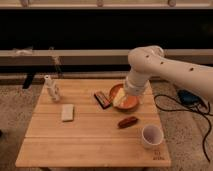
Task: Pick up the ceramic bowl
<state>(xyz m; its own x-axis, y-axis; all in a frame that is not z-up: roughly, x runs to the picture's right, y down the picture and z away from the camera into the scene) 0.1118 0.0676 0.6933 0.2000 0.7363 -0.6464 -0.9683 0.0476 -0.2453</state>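
Observation:
The ceramic bowl [127, 102] is a shallow orange-red dish with a darker rim at the back right of the wooden table [90, 142]. My white arm reaches in from the right and its wrist hangs right over the bowl. My gripper [120, 98] points down into the bowl's right half, with something pale showing beside it inside the bowl. The arm hides the bowl's far rim.
A dark rectangular packet [102, 99] lies just left of the bowl. A brown oblong item [128, 121] lies in front of it. A white cup [151, 136] with a dark inside stands front right. A pale block [67, 112] and a white bottle [50, 88] are at the left. Cables lie on the floor at right.

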